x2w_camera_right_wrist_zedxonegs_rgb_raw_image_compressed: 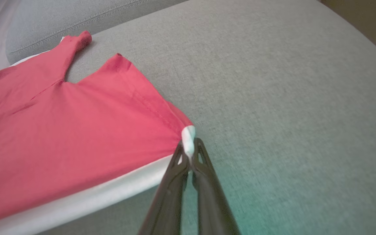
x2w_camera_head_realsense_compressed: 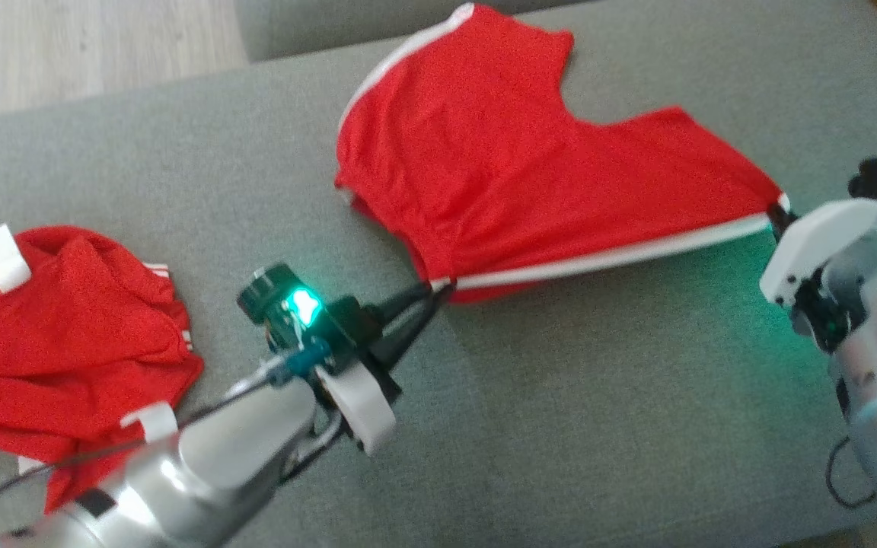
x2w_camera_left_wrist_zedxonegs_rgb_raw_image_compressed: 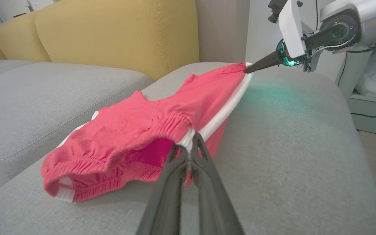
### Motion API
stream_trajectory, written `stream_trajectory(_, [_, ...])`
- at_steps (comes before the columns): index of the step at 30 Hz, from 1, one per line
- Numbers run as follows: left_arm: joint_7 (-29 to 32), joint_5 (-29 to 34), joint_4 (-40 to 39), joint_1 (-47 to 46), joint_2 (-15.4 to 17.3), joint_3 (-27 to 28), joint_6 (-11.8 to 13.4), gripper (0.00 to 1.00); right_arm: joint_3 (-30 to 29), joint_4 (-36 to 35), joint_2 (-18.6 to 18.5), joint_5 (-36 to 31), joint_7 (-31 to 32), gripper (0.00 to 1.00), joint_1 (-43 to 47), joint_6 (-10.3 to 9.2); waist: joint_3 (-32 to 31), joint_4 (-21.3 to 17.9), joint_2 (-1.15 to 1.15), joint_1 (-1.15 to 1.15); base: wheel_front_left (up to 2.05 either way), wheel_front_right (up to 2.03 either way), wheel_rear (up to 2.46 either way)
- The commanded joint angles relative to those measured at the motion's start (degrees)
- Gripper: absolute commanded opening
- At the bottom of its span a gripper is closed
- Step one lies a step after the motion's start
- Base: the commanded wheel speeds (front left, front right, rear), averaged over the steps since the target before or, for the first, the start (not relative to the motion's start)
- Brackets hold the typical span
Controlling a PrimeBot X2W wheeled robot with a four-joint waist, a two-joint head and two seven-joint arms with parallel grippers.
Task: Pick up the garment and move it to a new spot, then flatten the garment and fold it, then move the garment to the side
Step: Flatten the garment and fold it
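Observation:
A pair of red shorts (x2w_camera_head_realsense_compressed: 499, 167) with white side stripes lies spread over the grey cushion (x2w_camera_head_realsense_compressed: 560, 426), its near edge stretched taut between my two grippers. My left gripper (x2w_camera_head_realsense_compressed: 442, 286) is shut on the elastic waistband corner (x2w_camera_left_wrist_zedxonegs_rgb_raw_image_compressed: 188, 138). My right gripper (x2w_camera_head_realsense_compressed: 777, 213) is shut on the white-striped leg-hem corner (x2w_camera_right_wrist_zedxonegs_rgb_raw_image_compressed: 188, 138). In the left wrist view the shorts (x2w_camera_left_wrist_zedxonegs_rgb_raw_image_compressed: 135, 130) hang slightly above the cushion at the near edge, and the right gripper (x2w_camera_left_wrist_zedxonegs_rgb_raw_image_compressed: 248, 68) pinches the far corner.
A second crumpled red garment (x2w_camera_head_realsense_compressed: 50, 335) with white tabs sits at the cushion's left. Yellow sofa back cushions (x2w_camera_left_wrist_zedxonegs_rgb_raw_image_compressed: 109, 29) stand behind. A wooden floor (x2w_camera_head_realsense_compressed: 65, 46) lies beyond the cushion's far edge. Free grey surface stretches in front of the shorts.

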Motion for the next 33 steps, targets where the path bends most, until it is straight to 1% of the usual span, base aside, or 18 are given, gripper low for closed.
stream_trajectory(1, [-0.5, 0.1, -1.5, -0.2, 1.3, 2.3, 1.0, 0.00, 0.6, -2.8, -2.0, 1.0, 0.3, 0.00, 1.3, 0.18, -2.3, -0.4, 0.00, 0.01, 0.00, 0.00, 0.00])
stream_trajectory(6, [-0.5, -0.9, -4.5, 4.7, 0.4, 1.8, 2.2, 0.00, 0.1, -8.1, -3.7, 2.7, 2.4, 0.00, 7.7, 0.18, -6.1, -1.1, 0.00, 0.01, 0.00, 0.00, 0.00])
stream_trajectory(9, [-0.4, -1.9, -7.0, 7.5, -0.2, 1.5, 3.1, 0.00, -1.4, -12.3, -5.1, 3.3, 4.0, 0.00, 12.0, 0.18, -7.9, -1.4, 0.00, 0.01, 0.00, 0.00, 0.00])
stream_trajectory(12, [0.1, -2.5, -9.8, 9.8, -0.6, 1.1, 4.3, 0.00, -4.7, -17.0, -6.3, 3.5, 5.5, 0.00, 16.4, 0.18, -9.2, -1.7, 0.00, 0.01, 0.00, 0.00, 0.00])
stream_trajectory(14, [0.5, -3.2, -11.7, 11.2, -0.9, 0.9, 5.0, 0.00, -8.2, -20.8, -6.1, 4.1, 6.8, 0.00, 19.2, 0.18, -9.5, -1.8, 0.00, 0.01, 0.00, 0.00, 0.00])
stream_trajectory(15, [0.5, -3.2, -11.7, 11.2, -0.9, 0.9, 5.0, 0.00, -8.2, -20.8, -6.1, 4.1, 6.8, 0.00, 19.2, 0.18, -9.5, -1.8, 0.00, 0.01, 0.00, 0.00, 0.00])
stream_trajectory(17, [0.9, -3.6, -13.4, 12.1, -1.2, 0.8, 5.6, 0.00, -11.5, -25.3, -5.5, 3.4, 8.3, 0.00, 21.8, 0.18, -9.3, -1.8, 0.00, 0.01, 0.00, 0.00, 0.00])
stream_trajectory(21, [1.7, -3.3, -15.5, 12.0, -1.5, 0.6, 6.5, 0.00, -17.8, -35.1, -2.7, 0.1, 11.8, 0.00, 25.6, 0.18, -7.9, -1.2, 0.00, 0.01, 0.00, 0.00, 0.00])
stream_trajectory(24, [1.9, -3.5, -16.2, 11.1, -1.3, 1.4, 7.0, 0.00, -21.2, -42.3, 1.2, -2.6, 14.8, 0.00, 26.4, 0.18, -6.3, -0.6, 0.00, 0.01, 0.00, 0.00, 0.00])
stream_trajectory(27, [2.0, -3.6, -16.7, 9.6, -0.8, 2.5, 7.1, 0.00, -23.9, -48.1, 5.5, -4.9, 17.8, 0.00, 25.2, 0.18, -4.2, 0.2, 0.00, 0.01, 0.00, 0.00, 0.00])
stream_trajectory(30, [2.1, -3.3, -17.1, 7.6, -0.4, 3.2, 6.7, 0.00, -25.5, -51.3, 8.3, -7.1, 19.9, 0.00, 22.3, 0.18, -2.0, 1.2, 0.00, 0.01, 0.00, 0.00, 0.00])
stream_trajectory(33, [2.1, -3.3, -17.2, 5.8, -0.2, 4.1, 6.6, 0.00, -25.4, -51.9, 9.6, -9.0, 20.8, 0.00, 18.8, 0.18, 0.0, 2.4, 0.00, 0.01, 0.00, 0.00, 0.00])
